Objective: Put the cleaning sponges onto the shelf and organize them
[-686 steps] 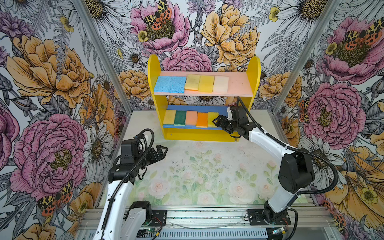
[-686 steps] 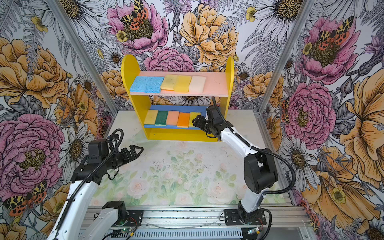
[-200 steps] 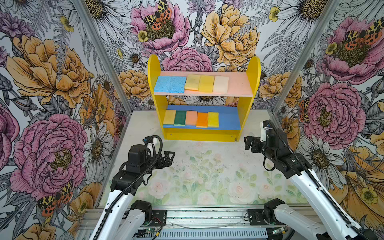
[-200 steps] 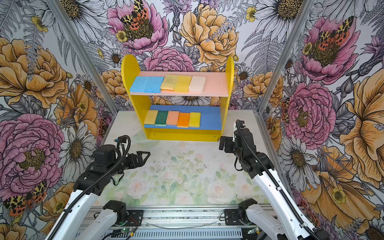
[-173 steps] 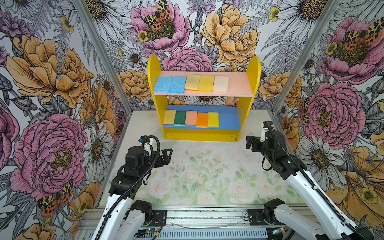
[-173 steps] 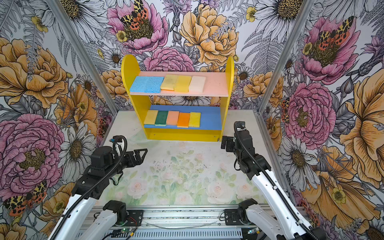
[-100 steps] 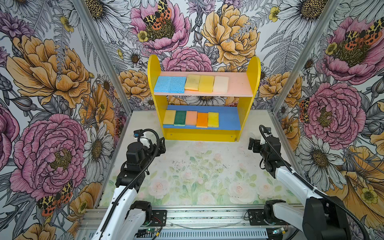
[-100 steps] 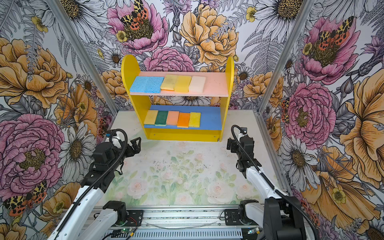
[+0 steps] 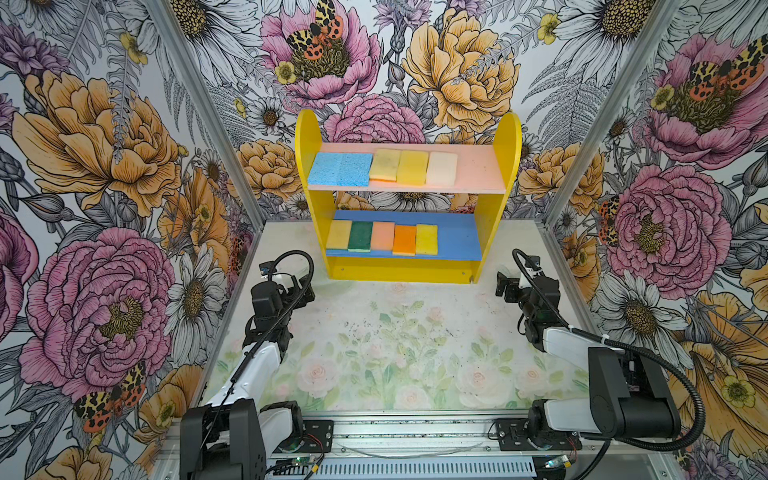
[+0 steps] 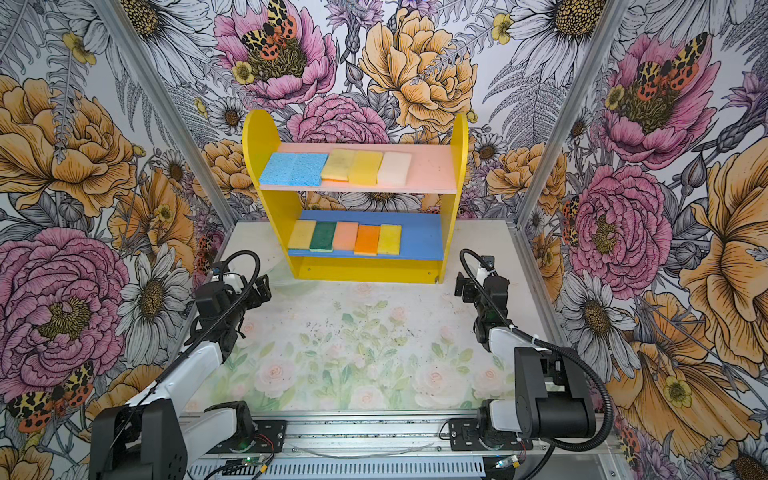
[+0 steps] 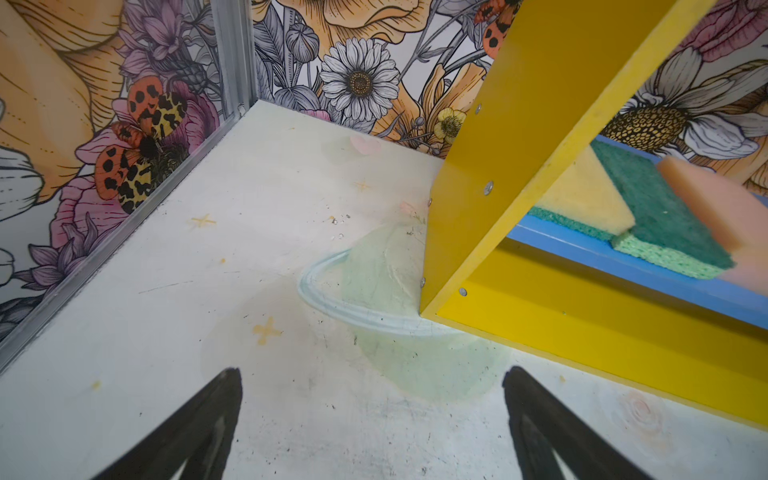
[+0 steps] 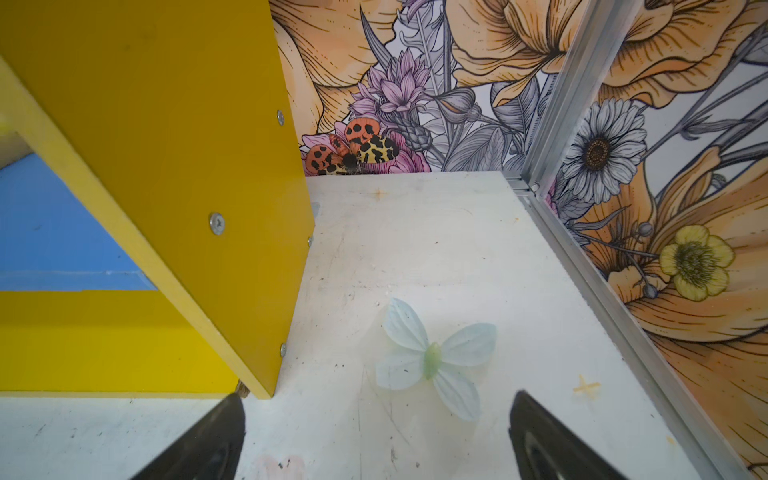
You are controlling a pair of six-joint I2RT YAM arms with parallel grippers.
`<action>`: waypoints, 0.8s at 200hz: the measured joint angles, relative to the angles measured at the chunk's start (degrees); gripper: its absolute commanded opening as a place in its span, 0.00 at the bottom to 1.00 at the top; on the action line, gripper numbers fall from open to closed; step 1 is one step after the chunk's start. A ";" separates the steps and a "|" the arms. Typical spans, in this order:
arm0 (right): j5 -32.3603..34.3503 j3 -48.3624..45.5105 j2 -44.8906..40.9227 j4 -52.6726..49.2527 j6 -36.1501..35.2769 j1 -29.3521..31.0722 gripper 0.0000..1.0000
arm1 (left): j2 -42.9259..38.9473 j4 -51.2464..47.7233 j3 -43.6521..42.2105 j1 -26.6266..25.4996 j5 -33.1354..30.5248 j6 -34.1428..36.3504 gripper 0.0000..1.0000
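Top views overlook everything; wrist cameras (low, close) face shelf (image 11: 519, 145).

A: What moved?
B: I pulled my right fingers (image 12: 199, 440) back from the shelf's (image 9: 508, 145) lower board (image 9: 457, 239), down beside its right panel (image 9: 492, 232). My left fingers (image 11: 195, 428) came forward toward its left panel (image 9: 322, 216).

The left arm (image 9: 257, 365) and right arm (image 9: 569, 340) were folded low; left gripper (image 9: 305, 291) sat at eight o'clock, right gripper (image 9: 505, 286) at four o'clock, both with fingers (image 11: 199, 419) spread wide.

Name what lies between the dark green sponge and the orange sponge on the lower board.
Only the peach sponge, lying flat; both top views show it.
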 measured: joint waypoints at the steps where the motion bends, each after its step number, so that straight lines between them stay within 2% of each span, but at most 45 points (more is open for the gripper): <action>1: -0.02 0.00 0.04 0.07 0.00 0.00 0.99 | 0.31 0.42 -0.11 0.00 0.13 0.11 0.99; 34: -0.63 -0.81 1.53 2.75 -0.35 0.00 1.00 | 7.30 12.07 -4.13 0.00 1.51 2.40 0.99; 103: -1.44 -1.01 1.86 4.57 -1.01 0.00 1.00 | 18.64 30.10 -4.68 0.00 3.28 4.00 0.99; 160: -1.66 -1.42 2.84 5.77 -1.01 0.00 1.00 | 19.47 34.99 -5.51 -0.13 2.93 4.20 0.99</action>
